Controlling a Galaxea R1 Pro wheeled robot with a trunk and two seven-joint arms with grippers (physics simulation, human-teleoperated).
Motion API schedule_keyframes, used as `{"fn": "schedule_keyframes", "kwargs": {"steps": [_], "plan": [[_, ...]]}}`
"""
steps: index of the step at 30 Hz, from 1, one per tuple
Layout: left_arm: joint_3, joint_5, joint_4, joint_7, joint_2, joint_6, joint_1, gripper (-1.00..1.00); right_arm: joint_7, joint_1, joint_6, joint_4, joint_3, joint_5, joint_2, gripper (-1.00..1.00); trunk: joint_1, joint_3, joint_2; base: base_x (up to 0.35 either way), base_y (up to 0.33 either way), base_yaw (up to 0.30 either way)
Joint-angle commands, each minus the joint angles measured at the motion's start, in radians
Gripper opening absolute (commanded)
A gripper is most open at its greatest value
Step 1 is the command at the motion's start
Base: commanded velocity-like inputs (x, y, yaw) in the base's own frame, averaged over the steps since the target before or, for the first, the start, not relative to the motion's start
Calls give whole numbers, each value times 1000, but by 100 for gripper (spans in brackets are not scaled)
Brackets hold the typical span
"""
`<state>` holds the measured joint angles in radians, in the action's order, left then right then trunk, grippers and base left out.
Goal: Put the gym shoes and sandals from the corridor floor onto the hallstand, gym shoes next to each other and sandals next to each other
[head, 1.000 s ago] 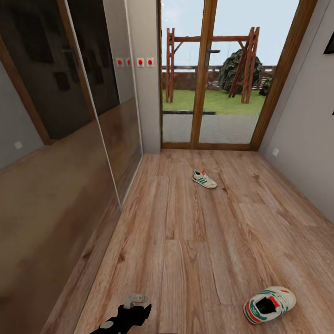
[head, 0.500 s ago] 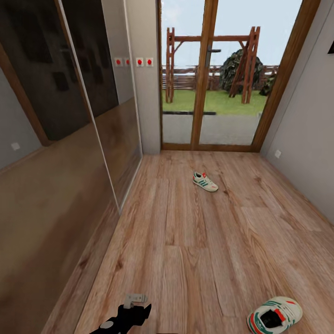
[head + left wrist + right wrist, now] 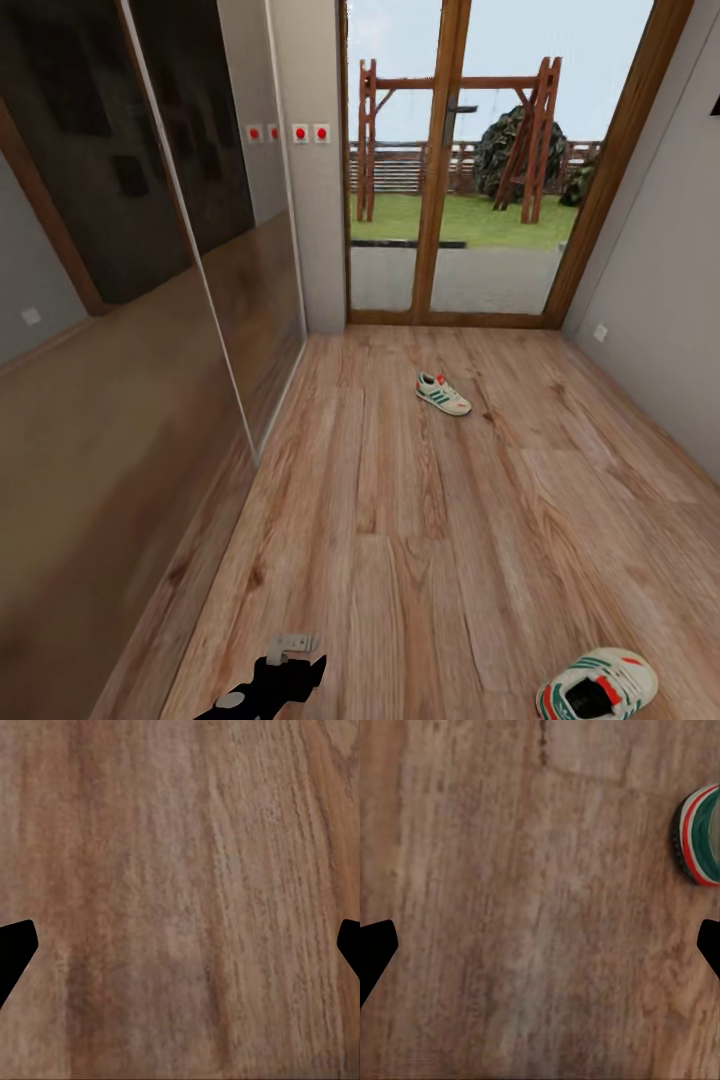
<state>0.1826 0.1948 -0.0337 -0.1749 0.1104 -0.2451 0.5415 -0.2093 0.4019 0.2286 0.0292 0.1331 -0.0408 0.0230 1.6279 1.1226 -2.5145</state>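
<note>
The view has crept forward, so the near gym shoe [image 3: 597,686] sits lower at the robot's right on the corridor floor [image 3: 420,540]. Both grippers, left [image 3: 180,945] and right [image 3: 540,945], gape wide, empty. The far gym shoe [image 3: 442,393] lies near the glass door [image 3: 450,200]; nothing is racked yet.

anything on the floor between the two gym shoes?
No. In the head view only bare wood-plank floor separates the far gym shoe, near the glass door, from the near gym shoe at the lower right.

One gym shoe [image 3: 441,393] is lying on the corridor floor [image 3: 420,520] before the glass door [image 3: 445,170]. The other gym shoe [image 3: 597,687] is lying well nearer, right of it.
</note>
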Motion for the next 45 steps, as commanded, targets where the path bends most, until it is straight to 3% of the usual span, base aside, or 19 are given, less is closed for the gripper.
{"fn": "schedule_keyframes", "kwargs": {"steps": [1,24,45], "plan": [[0,0,0,0,0,0,0,100,0,0,0,0,0,0,0,100,0,0,0,225,0,0],[0,0,0,0,0,0,0,100,0,0,0,0,-1,0,0,100,0,0,0,198,0,0],[0,0,0,0,0,0,0,100,0,0,0,1,0,0,0,100,0,0,0,330,0,0]]}}
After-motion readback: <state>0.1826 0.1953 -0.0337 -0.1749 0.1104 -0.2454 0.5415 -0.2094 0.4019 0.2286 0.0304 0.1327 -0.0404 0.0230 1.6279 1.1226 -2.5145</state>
